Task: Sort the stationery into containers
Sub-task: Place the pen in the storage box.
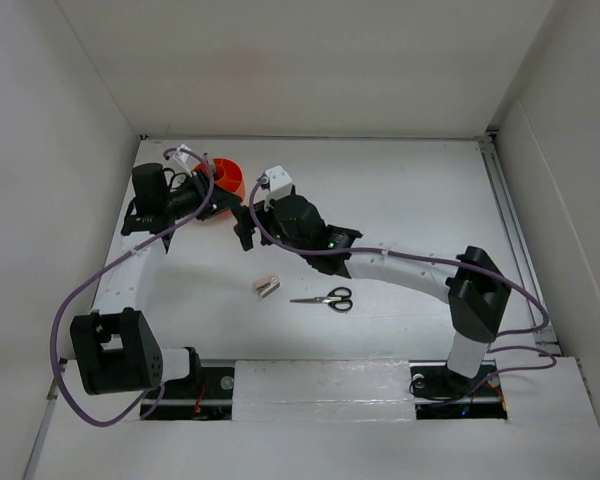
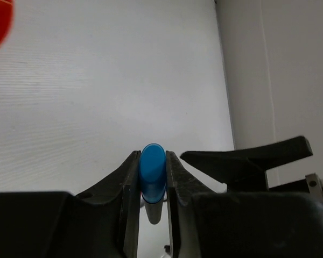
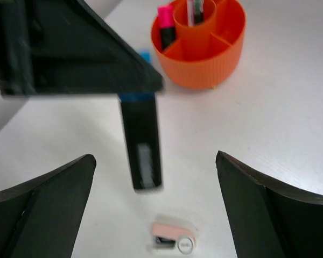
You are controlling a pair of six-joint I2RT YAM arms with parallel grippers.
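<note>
My left gripper (image 2: 152, 157) is shut on the blue-capped black highlighter (image 2: 152, 172), cap towards the camera. In the right wrist view that highlighter (image 3: 141, 142) hangs upright from the left gripper (image 3: 70, 48), above the table and apart from the orange tub (image 3: 204, 48). The tub holds a pink-capped highlighter (image 3: 166, 24) and a slim pen (image 3: 196, 11) in its centre cup. My right gripper (image 3: 155, 158) is open and empty, its fingers wide on either side of the hanging highlighter. The small stapler (image 3: 172, 236) lies on the table below it. From above, the scissors (image 1: 325, 298) lie right of the stapler (image 1: 268, 286).
The orange tub (image 1: 225, 178) stands at the back left of the table, close to the back wall. Both grippers (image 1: 212, 200) (image 1: 245, 235) crowd the spot just in front of it. White walls enclose the table on three sides.
</note>
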